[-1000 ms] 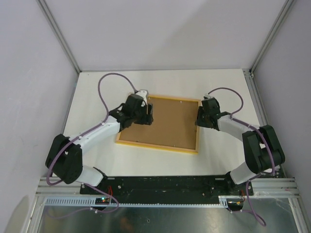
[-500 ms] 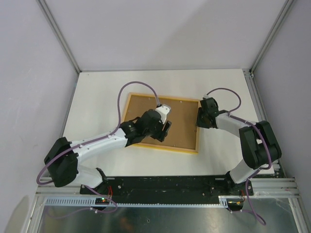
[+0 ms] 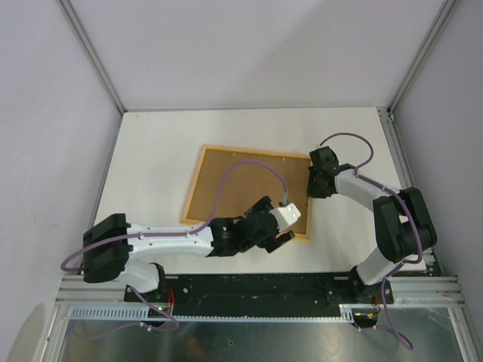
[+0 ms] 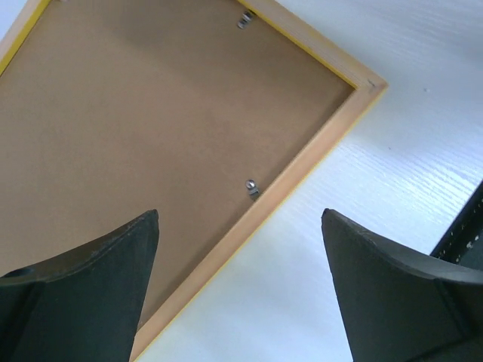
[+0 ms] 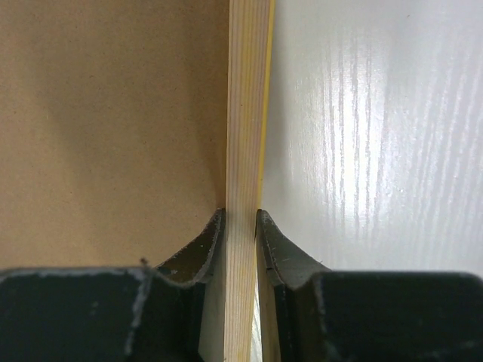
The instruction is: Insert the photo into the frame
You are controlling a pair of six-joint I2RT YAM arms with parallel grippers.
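The frame [image 3: 256, 153] lies face down on the white table, pale wood back up, with a thin yellow line along its edge. A brown backing board [image 3: 256, 196] fills it. The photo is hidden. My left gripper [image 3: 290, 230] hangs open over the frame's near right corner; in its wrist view [image 4: 240, 219] the wooden rail [image 4: 302, 162] and the bare table show between the fingers. My right gripper [image 3: 309, 185] is shut on the frame's right rail [image 5: 245, 113], one finger on the board side and one on the table side [image 5: 240, 213].
Two small metal clips [image 4: 251, 187] [image 4: 243, 20] sit along the board's edge. The black base rail [image 3: 264, 286] runs along the near table edge, close to the left gripper. Grey enclosure walls stand on three sides, and a purple cable [image 3: 249, 162] arches over the board.
My left arm has swung from the frame's far left across the board to its near right corner, and its jaws have spread wider. My right gripper has closed on the right rail.
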